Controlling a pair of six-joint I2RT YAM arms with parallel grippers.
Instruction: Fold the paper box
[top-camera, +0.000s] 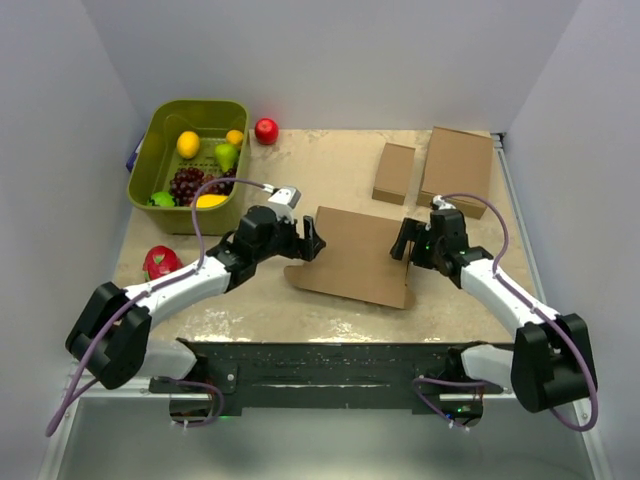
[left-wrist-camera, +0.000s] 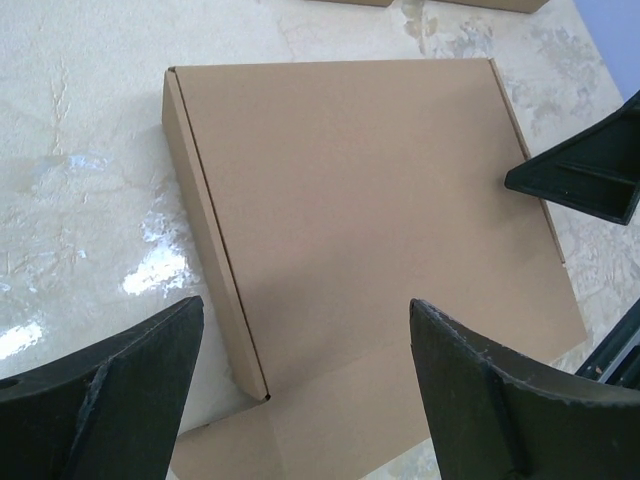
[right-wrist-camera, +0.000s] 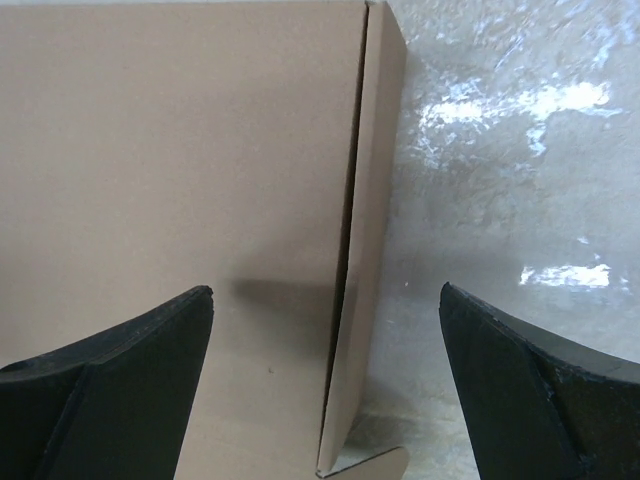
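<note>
The paper box (top-camera: 358, 255) lies in the middle of the table as a shallow brown cardboard mailer with its lid down and a flap sticking out at its near edge. My left gripper (top-camera: 310, 240) is open at the box's left edge, nothing between its fingers. In the left wrist view the paper box (left-wrist-camera: 370, 200) fills the frame beyond the open left gripper (left-wrist-camera: 305, 385). My right gripper (top-camera: 402, 240) is open at the box's right edge. The right wrist view shows the paper box (right-wrist-camera: 180, 160), its side wall between the spread fingers of the right gripper (right-wrist-camera: 325, 385).
A small narrow brown box (top-camera: 394, 172) and a medium flat brown box (top-camera: 457, 170) lie at the back right. A green basket (top-camera: 160, 140) of fruit stands at the back left, a red apple (top-camera: 266, 131) beside it. Another red fruit (top-camera: 161, 262) lies by the left arm.
</note>
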